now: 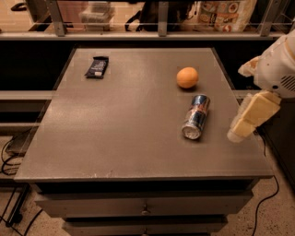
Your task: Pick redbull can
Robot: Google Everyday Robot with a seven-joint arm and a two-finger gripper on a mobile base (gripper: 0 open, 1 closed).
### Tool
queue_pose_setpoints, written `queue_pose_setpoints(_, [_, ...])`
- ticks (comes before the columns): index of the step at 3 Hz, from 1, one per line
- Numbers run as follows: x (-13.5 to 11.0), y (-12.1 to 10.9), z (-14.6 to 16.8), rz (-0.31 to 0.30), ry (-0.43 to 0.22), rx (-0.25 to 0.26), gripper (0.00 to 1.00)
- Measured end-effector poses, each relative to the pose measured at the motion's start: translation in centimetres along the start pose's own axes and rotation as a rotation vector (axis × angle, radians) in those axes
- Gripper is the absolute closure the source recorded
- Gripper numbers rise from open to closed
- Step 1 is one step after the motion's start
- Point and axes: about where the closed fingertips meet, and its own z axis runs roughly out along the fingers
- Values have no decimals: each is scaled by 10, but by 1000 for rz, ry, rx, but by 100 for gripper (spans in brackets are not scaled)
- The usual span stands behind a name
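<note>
The redbull can (196, 117) lies on its side on the grey table (120, 129), right of the middle, with its silver end facing the front edge. It is blue and silver with a red mark. An orange fruit (187, 77) sits just behind it. My gripper (238, 102) hangs over the table's right edge, a little to the right of the can and not touching it. Its cream fingers (252, 115) stand apart and hold nothing.
A dark snack packet (97, 67) lies at the table's back left. A shelf rail with bags and boxes (221, 14) runs behind the table. Drawers (143, 207) are below the front edge. Cables (11, 152) lie on the floor at left.
</note>
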Motion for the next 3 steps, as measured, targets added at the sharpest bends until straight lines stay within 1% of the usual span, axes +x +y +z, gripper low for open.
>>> queue_pose_setpoints(1, [-12,-6,32,76,-103,-29,0])
queue_pose_setpoints(2, [-24,-13,63,134,-172,-45,0])
queue_pose_setpoints(3, [-31,-21,92,179,-196,-47,0])
